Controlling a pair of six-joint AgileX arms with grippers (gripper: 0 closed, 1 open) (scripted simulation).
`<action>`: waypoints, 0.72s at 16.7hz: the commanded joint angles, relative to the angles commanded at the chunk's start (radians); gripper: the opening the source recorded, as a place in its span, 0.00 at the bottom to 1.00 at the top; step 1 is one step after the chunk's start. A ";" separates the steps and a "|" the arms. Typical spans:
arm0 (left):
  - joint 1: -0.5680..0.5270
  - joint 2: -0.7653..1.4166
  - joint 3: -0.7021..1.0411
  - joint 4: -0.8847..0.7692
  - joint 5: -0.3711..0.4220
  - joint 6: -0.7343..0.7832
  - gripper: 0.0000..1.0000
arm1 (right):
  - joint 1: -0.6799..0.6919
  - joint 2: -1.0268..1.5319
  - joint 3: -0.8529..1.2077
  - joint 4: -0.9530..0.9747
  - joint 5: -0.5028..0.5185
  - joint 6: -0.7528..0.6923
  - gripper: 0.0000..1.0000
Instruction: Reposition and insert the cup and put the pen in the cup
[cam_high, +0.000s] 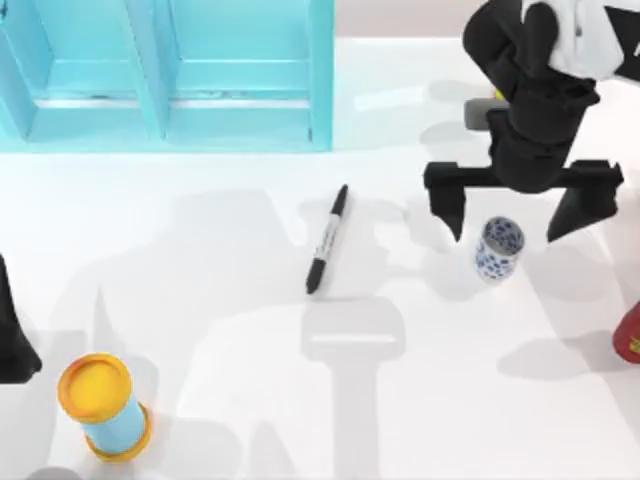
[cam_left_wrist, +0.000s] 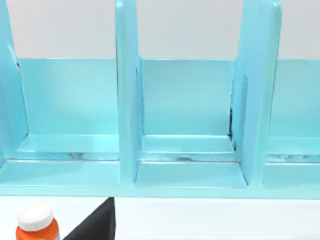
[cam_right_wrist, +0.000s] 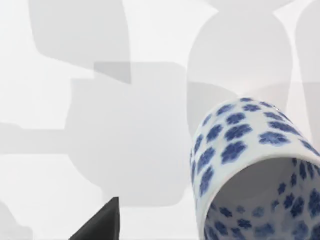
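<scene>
The cup (cam_high: 498, 250), white with blue flowers, stands mouth up on the table's right side. In the right wrist view the cup (cam_right_wrist: 250, 160) is close by, with its hollow inside showing. My right gripper (cam_high: 508, 228) hangs open just above and behind it, one black finger wide on each side and neither touching it. One fingertip (cam_right_wrist: 100, 224) is in the right wrist view. The pen (cam_high: 327, 238), slim and black with a white label, lies flat at mid-table, left of the cup. My left arm (cam_high: 14, 335) is parked at the left edge.
A turquoise slotted rack (cam_high: 170, 80) fills the back left; its dividers (cam_left_wrist: 127, 100) face the left wrist camera. A yellow-lidded light-blue cylinder (cam_high: 105, 405) stands front left. A red object (cam_high: 628, 335) sits at the right edge. An orange bottle with a white cap (cam_left_wrist: 36, 222) is near the rack.
</scene>
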 joint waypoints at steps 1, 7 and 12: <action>0.000 0.000 0.000 0.000 0.000 0.000 1.00 | 0.000 0.006 0.023 -0.022 0.000 0.000 1.00; 0.000 0.000 0.000 0.000 0.000 0.000 1.00 | 0.001 0.057 0.377 -0.327 0.000 -0.001 1.00; 0.000 0.000 0.000 0.000 0.000 0.000 1.00 | -0.003 0.083 0.680 -0.593 0.001 -0.003 1.00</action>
